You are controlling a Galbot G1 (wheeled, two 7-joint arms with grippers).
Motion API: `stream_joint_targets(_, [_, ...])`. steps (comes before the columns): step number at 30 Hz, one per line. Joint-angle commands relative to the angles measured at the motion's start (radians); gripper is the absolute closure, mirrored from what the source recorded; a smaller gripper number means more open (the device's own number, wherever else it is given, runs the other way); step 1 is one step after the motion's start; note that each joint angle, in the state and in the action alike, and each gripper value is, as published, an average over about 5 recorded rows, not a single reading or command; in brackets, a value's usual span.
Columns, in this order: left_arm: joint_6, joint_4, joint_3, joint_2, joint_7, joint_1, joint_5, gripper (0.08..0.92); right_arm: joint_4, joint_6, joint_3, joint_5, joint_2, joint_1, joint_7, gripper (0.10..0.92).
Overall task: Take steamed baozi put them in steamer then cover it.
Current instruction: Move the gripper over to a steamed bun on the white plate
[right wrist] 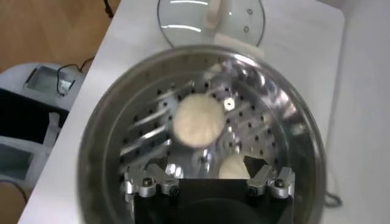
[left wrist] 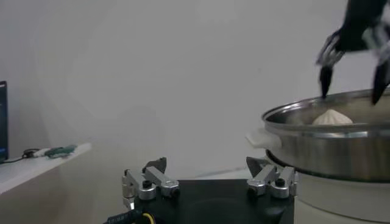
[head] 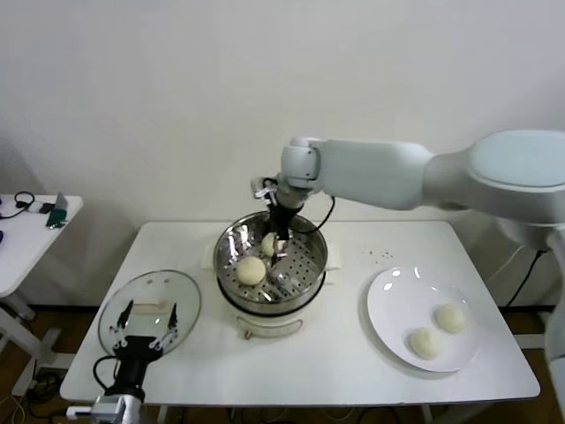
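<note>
The steamer (head: 309, 256) stands mid-table, a shiny perforated basket on a white base. Two steamed baozi lie in it: one (head: 252, 269) toward the front left, one (head: 270, 244) just under my right gripper (head: 281, 240). That gripper hangs open inside the basket rim. In the right wrist view the open right gripper (right wrist: 206, 162) has a baozi (right wrist: 231, 167) lying loose below it, and the other baozi (right wrist: 198, 120) rests farther off on the steamer (right wrist: 109, 140) floor. Two more baozi (head: 450, 318) (head: 425, 343) sit on the white plate (head: 397, 300). My left gripper (head: 146, 329) waits open over the glass lid (head: 172, 287).
The lid lies flat on the table's left front, its white handle up, and shows again as the lid (right wrist: 210, 21) beyond the steamer. The left wrist view shows the steamer (left wrist: 329, 149) to one side. A side table (head: 35, 221) with cables stands at the far left.
</note>
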Motion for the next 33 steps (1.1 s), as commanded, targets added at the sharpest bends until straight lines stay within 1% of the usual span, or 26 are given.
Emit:
stream_joint_targets(1, [0.004,0.002,0.002,-0.001,0.002,-0.002,0.004,0.177,0.305,0.023,-0.072,-0.118,-0.404,0.172,-0.039,0.203])
stream_joint_targets(7, [0.005,0.002,0.0,-0.004,0.001,0.001,0.006,0.177,0.401,0.058,-0.124,-0.348,-0.635,0.124,-0.05,0.203])
stream_joint_targets(12, [0.003,0.005,-0.001,-0.007,0.001,0.009,0.012,0.177,0.432,0.064,-0.071,-0.478,-0.756,-0.002,-0.03,0.203])
stream_joint_targets(23, [0.0,0.003,-0.001,-0.036,0.001,0.029,0.035,0.177,0.396,0.075,0.167,-0.652,-0.839,-0.388,-0.017,0.203])
stream_joint_targets(30, [-0.004,0.022,0.001,-0.045,0.0,0.031,0.043,0.177,0.383,0.077,0.333,-0.701,-0.875,-0.599,-0.026,0.203])
stream_joint_targets(33, [-0.004,0.026,0.004,-0.047,-0.001,0.029,0.049,0.177,0.365,0.078,0.381,-0.71,-0.87,-0.645,-0.025,0.203])
